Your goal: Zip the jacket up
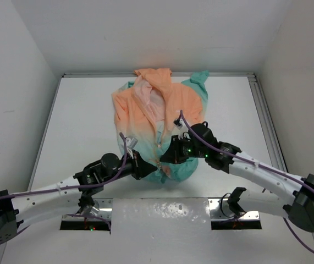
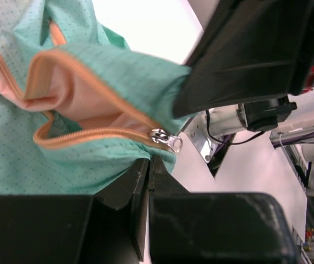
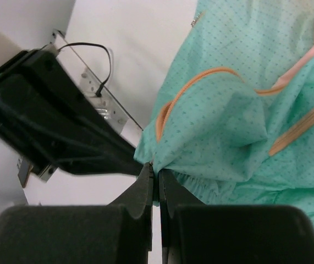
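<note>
Jacket [image 1: 157,118] lies crumpled mid-desk [image 1: 80,121], hood at the far wall, teal hem toward the arm bases. Peach on top, fading to teal. Front is open up top, with pink lining showing.

Left tool [image 1: 152,166]: at the middle of the near hem. In the left wrist view its fingers [image 2: 140,181] are pressed nearly together with teal hem fabric at the tips, so it is pinched narrow on the jacket. The silver slider [image 2: 165,138] sits just above those tips, at the end of the orange zipper tape [image 2: 91,136]. Above the tape a teal flap folds open, pink inside.

Right tool [image 1: 163,158]: just beside the left one, over the same hem area. In the right wrist view its fingers [image 3: 146,190] are closed tight on a bunched corner of teal fabric, which is lifted into a fold. The orange zipper edge curves across that fold.

The two tools nearly touch, and each shows as a black block in the other's wrist view.
</note>
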You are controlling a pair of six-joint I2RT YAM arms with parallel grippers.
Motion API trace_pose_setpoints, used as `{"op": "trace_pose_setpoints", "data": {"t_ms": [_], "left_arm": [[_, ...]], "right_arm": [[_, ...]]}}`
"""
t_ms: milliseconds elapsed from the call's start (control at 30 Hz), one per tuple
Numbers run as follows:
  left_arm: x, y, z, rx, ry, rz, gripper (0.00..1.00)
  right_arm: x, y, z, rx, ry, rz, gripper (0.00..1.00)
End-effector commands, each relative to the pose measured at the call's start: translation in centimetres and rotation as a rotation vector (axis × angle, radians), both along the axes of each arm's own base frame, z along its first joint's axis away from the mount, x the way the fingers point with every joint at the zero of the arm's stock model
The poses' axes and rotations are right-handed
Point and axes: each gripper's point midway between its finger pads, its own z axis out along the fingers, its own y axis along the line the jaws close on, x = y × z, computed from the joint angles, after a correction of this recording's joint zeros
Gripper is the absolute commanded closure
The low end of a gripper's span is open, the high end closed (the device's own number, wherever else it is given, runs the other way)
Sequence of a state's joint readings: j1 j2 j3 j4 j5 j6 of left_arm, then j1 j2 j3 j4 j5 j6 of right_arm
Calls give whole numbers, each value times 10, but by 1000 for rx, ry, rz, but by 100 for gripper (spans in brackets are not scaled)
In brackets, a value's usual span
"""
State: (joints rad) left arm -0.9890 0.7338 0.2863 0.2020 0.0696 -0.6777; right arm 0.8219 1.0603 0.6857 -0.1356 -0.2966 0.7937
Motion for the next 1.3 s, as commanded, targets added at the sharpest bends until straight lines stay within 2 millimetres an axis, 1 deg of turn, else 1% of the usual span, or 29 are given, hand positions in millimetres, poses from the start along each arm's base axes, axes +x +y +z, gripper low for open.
{"op": "trace_pose_setpoints", "data": {"t_ms": [0,100,133,200,233,333,400,433,500,567,600,633,667,733,767,800,833,867,900,933,967,1000,1033,1100,1133,1167,1200,1233,1267], "left_arm": [[-12,-15,31,-62,-43,-89,100],[-18,-18,40,-80,-55,-120,100],[-20,-19,39,-75,-50,-131,100],[-27,-22,36,-69,-35,-160,100],[-29,-23,32,-62,-24,-162,100],[-30,-21,24,-48,-8,-153,100],[-30,-20,21,-42,-1,-149,100],[-31,-19,19,-39,3,-147,100],[-31,-19,15,-30,12,-149,100],[-36,-20,4,-8,40,-171,100],[-37,-21,2,-5,45,-180,100],[-40,-22,-7,16,63,-194,100],[-41,-23,-11,28,69,-200,100],[-47,-25,-20,55,81,-221,100],[-48,-26,-20,56,81,-231,100],[-52,-28,-24,71,82,-244,100],[-53,-28,-25,81,83,-249,100],[-53,-29,-27,88,85,-254,100],[-57,-30,-29,93,91,-271,100],[-58,-30,-29,93,94,-276,100],[-59,-30,-30,94,96,-281,100],[-61,-29,-29,91,94,-294,100],[-62,-29,-29,94,94,-299,100],[-64,-27,-29,96,90,-308,100],[-65,-26,-32,104,94,-311,100],[-66,-26,-32,105,91,-316,100],[-67,-25,-33,107,93,-321,100],[-66,-26,-32,96,88,-319,100],[-68,-24,-34,94,91,-319,100]], "right_arm": [[23,9,-3,-37,7,-63,100],[33,19,-12,-36,21,-79,100],[36,20,-19,-48,31,-91,100],[41,26,-16,-13,30,-113,100],[47,28,-10,12,17,-132,100],[51,25,-3,31,-9,-167,100],[48,20,-5,27,-11,-174,100],[44,15,0,33,-19,-177,100],[35,5,-9,19,-9,-181,100],[23,-8,-21,4,18,-188,100],[18,-11,-26,2,30,-186,100],[12,-13,-29,9,52,-179,100],[4,-17,-39,3,72,-174,100],[-6,-18,-46,9,102,-165,100],[-12,-21,-54,6,119,-162,100],[-16,-21,-56,4,124,-155,100],[-17,-22,-57,2,122,-155,97],[-17,-23,-58,-5,122,-157,88],[-18,-25,-57,-17,110,-149,77],[-17,-26,-51,-20,94,-149,58],[-16,-28,-49,-31,80,-150,52],[-16,-35,-48,-56,57,-153,46],[-16,-36,-40,-60,37,-149,41],[-20,-46,-35,-95,0,-131,40],[-22,-47,-30,-95,-16,-117,44],[-29,-49,-27,-100,-36,-71,54],[-35,-48,-26,-100,-42,-39,66],[-43,-46,-23,-95,-48,3,92],[-50,-45,-23,-95,-48,41,100]]}}
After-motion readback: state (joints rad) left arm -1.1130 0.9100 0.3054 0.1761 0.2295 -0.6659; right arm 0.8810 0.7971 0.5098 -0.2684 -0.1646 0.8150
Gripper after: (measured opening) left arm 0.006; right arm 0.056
